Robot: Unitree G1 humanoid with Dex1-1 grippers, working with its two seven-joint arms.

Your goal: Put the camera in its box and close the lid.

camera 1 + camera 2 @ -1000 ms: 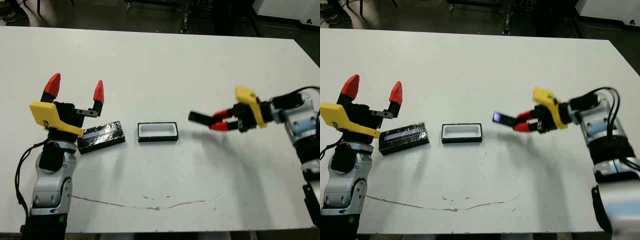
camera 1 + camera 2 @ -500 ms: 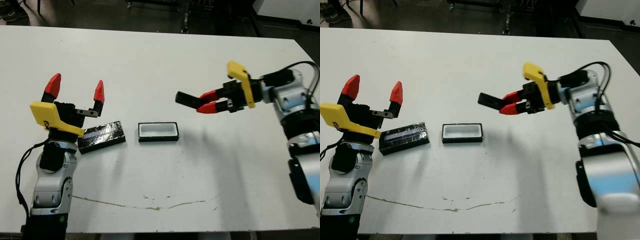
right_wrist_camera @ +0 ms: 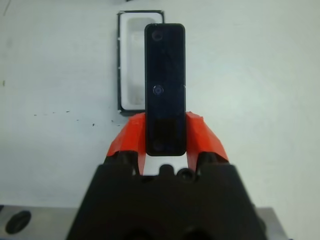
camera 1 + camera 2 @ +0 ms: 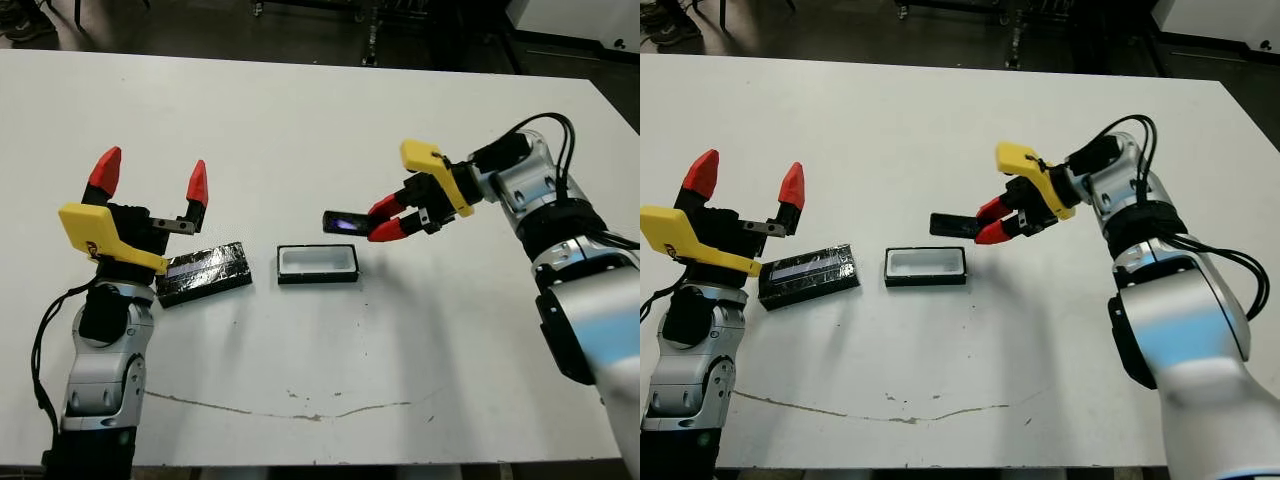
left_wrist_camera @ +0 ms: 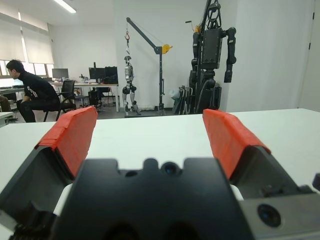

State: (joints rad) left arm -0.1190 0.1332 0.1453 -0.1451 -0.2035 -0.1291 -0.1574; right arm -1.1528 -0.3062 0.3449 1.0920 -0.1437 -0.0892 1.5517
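White surface, lab behind. Right hand [image 4: 385,218] clamps the camera [image 4: 342,221] by one end, so the free end sticks out past its fingertips, above the box [image 4: 317,263] for insertion. Left hand [image 4: 150,178] wide open, empty, lid [image 4: 205,273] just beneath it.
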